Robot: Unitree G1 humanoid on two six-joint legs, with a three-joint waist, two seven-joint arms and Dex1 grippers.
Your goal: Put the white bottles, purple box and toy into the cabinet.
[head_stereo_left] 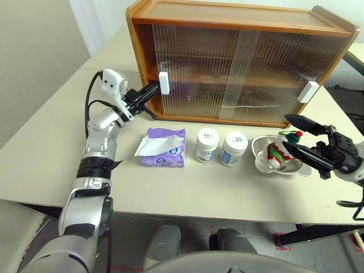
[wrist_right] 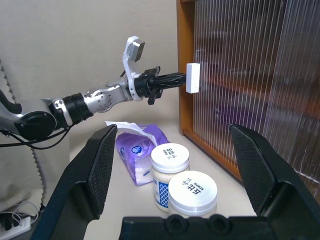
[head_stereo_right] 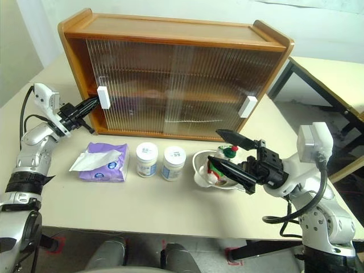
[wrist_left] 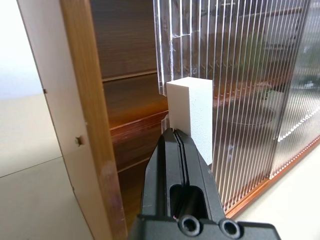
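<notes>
The cabinet (head_stereo_left: 239, 62), honey-brown wood with two ribbed see-through sliding doors, stands at the back of the worktop (head_stereo_left: 45, 142). The left tool (head_stereo_left: 152, 89), closed and empty, has its tip against the left door's white handle (head_stereo_left: 164, 83). The right tool (head_stereo_right: 230, 152) gapes wide near the toy (head_stereo_right: 219, 162) in a steel bowl (head_stereo_right: 199, 170); two white bottles (head_stereo_right: 147, 158) and the purple box (head_stereo_right: 105, 162) lie beyond it.

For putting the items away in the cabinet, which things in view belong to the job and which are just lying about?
Job: two white bottles, purple box, toy, cabinet and the door's white handle at the shut left gripper.
Lying about: steel bowl holding the toy.
</notes>
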